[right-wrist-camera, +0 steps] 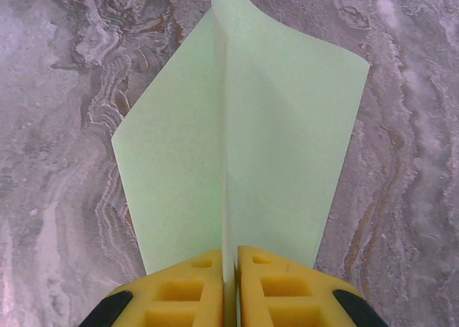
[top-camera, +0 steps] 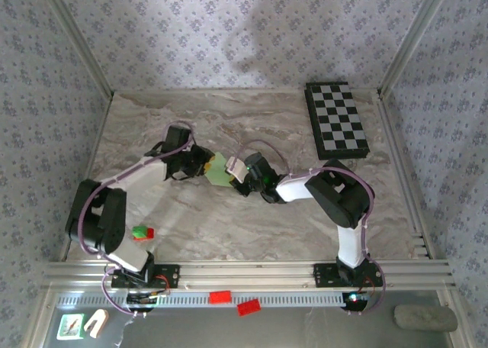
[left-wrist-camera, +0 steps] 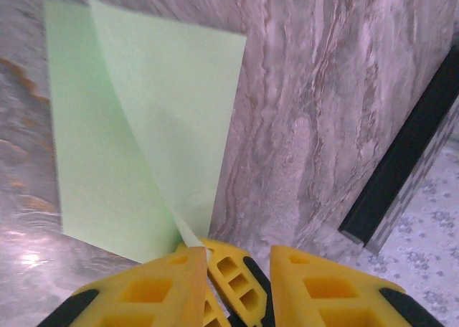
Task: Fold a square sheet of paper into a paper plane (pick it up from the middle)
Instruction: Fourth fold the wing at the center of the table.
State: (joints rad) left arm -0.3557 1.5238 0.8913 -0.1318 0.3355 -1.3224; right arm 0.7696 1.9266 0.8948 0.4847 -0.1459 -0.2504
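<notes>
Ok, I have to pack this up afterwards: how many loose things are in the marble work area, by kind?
Paper sheet: 1
Checkered board: 1
Small blocks: 2, a green block and a red block
Total: 4

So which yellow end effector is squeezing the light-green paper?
The right end effector: its yellow fingers press together on the light-green paper sheet. The left end effector's fingers stand apart.
</notes>
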